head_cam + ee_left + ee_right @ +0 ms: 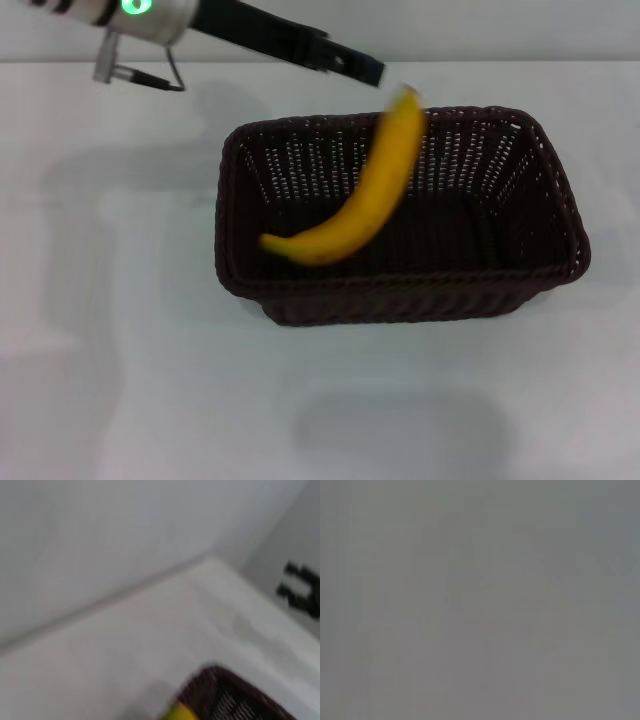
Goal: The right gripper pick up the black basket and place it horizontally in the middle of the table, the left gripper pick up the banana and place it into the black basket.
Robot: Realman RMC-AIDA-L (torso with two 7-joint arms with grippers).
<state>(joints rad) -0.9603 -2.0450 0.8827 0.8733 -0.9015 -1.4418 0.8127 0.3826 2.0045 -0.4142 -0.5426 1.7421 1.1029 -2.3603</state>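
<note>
The black basket (400, 290) lies lengthwise across the middle of the white table (110, 380). The yellow banana (365, 200) is over the basket's inside, tilted, its upper end near the far rim and its lower end toward the basket's left front. It is smeared by motion. My left gripper (372, 70) reaches in from the upper left, its tip just beyond the basket's far rim, close to the banana's upper end. The left wrist view shows a basket corner (235, 697) and a banana end (179, 714). The right gripper shows, open, at the right edge of that view.
Bare white table lies on all sides of the basket, with a wall beyond the far edge. The right gripper shows at the side of the left wrist view. The right wrist view shows only plain grey.
</note>
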